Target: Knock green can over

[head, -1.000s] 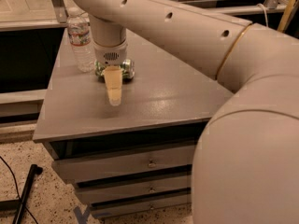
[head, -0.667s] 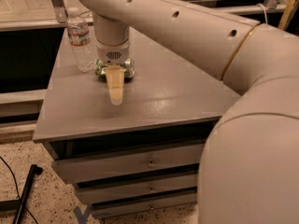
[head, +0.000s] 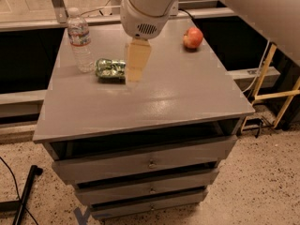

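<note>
Desk (head: pixel 187 97): flat grey top with a dull sheen, square-edged, over three shallow drawers (head: pixel 150 163) with small metal pulls. The floor (head: pixel 262 186) is pale speckled stone. A black pole (head: pixel 26 191) lies at the lower left, and a yellow wooden frame (head: pixel 281 95) leans at the right. Dark recesses run behind the desk on both sides.

On the desk, a clear water bottle (head: pixel 79 41) stands upright near the back-left corner. A red apple (head: pixel 192 38) sits toward the back right, well apart from the rest.

The green can (head: pixel 108 70) is down on its side, just beside the bottle's base on the bottle's right. Its long axis runs roughly left to right across the view — one end toward the bottle, the other toward the claw. Which end is the top cannot be told.

The claw (head: pixel 137 62) hangs from the white arm (head: pixel 145 8) over the desk's back-centre, pointing down at a tilt and seen as one tan slab. Its left edge meets the can's right end in this view — actual contact is uncertain. Whether the claw is wide or narrow cannot be told.
</note>
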Motion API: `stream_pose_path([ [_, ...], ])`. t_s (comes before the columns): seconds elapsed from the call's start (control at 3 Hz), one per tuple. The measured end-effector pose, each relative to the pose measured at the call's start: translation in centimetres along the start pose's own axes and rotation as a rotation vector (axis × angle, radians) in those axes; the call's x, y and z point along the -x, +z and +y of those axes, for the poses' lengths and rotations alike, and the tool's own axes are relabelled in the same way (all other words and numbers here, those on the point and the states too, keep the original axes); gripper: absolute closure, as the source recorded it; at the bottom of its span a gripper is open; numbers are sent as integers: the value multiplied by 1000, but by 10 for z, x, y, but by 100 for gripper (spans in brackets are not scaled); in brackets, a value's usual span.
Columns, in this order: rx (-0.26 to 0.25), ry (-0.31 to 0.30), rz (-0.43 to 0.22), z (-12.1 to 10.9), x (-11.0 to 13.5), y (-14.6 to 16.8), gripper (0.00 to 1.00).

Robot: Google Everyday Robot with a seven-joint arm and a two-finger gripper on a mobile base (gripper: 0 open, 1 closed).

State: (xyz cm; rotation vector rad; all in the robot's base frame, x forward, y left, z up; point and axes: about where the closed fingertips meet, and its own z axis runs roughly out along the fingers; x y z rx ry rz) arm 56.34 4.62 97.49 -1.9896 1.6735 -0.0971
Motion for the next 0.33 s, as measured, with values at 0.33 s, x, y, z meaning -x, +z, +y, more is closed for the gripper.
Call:
stream_pose_path([
  [0.33, 0, 0, 0, 0, 0, 0, 0],
])
